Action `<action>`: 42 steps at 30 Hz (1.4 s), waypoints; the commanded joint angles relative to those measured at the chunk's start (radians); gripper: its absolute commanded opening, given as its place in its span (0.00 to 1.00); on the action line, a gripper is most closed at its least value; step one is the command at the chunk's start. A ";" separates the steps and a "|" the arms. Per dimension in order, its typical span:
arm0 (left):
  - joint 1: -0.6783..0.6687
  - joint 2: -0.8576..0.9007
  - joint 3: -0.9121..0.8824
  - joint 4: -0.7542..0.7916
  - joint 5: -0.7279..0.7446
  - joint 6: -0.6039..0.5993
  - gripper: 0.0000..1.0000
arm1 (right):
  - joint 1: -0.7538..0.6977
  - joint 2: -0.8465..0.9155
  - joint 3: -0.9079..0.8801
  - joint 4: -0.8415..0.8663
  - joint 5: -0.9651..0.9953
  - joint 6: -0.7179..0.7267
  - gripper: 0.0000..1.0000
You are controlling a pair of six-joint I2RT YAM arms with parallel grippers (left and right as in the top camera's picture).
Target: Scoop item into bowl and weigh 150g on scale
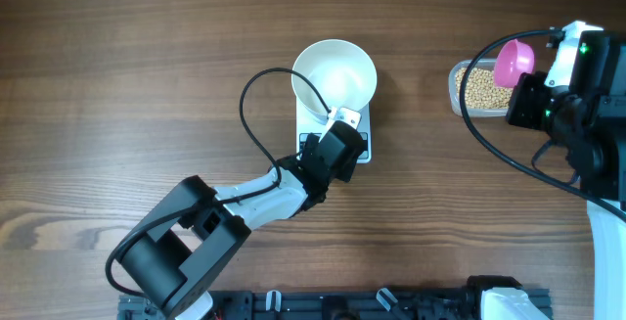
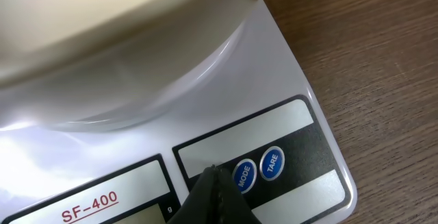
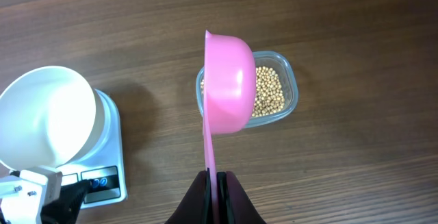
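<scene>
The white bowl point(image 1: 335, 73) sits empty on the white scale point(image 1: 364, 142). My left gripper point(image 2: 215, 172) is shut with nothing in it. Its tips press on the scale's dark button panel point(image 2: 301, 148), just left of the blue MODE button point(image 2: 244, 175). The bowl's underside point(image 2: 102, 32) fills the top of the left wrist view. My right gripper point(image 3: 217, 176) is shut on the thin handle of a pink scoop point(image 3: 229, 80). It holds the scoop edge-on above a clear tub point(image 3: 286, 80). Tan beans point(image 3: 268, 94) lie in the tub, right of the scale.
The clear tub point(image 1: 456, 87) stands on the wooden table near the right arm. A black cable point(image 1: 249, 114) loops up from the left arm beside the bowl. The arms' base rail point(image 1: 342, 305) runs along the near edge.
</scene>
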 commanded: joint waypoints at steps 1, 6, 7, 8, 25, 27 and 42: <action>0.006 0.043 -0.013 -0.035 0.009 0.005 0.04 | -0.003 -0.010 0.023 -0.001 -0.014 -0.018 0.04; 0.006 0.044 -0.013 -0.048 0.009 0.005 0.04 | -0.003 -0.010 0.023 -0.005 -0.014 -0.016 0.04; 0.006 0.044 -0.013 -0.049 0.009 0.005 0.04 | -0.003 -0.010 0.023 -0.005 -0.014 -0.017 0.04; 0.006 0.044 -0.013 -0.050 0.009 0.005 0.04 | -0.003 -0.010 0.023 -0.005 -0.014 -0.017 0.04; 0.006 0.064 -0.013 -0.050 0.009 0.005 0.04 | -0.003 -0.010 0.023 -0.003 -0.014 -0.018 0.04; 0.006 0.064 -0.013 -0.050 0.009 0.006 0.04 | -0.003 -0.010 0.023 -0.003 -0.014 -0.018 0.04; 0.006 -0.450 -0.011 -0.235 -0.002 0.006 0.04 | -0.003 -0.010 0.023 -0.003 -0.014 -0.016 0.04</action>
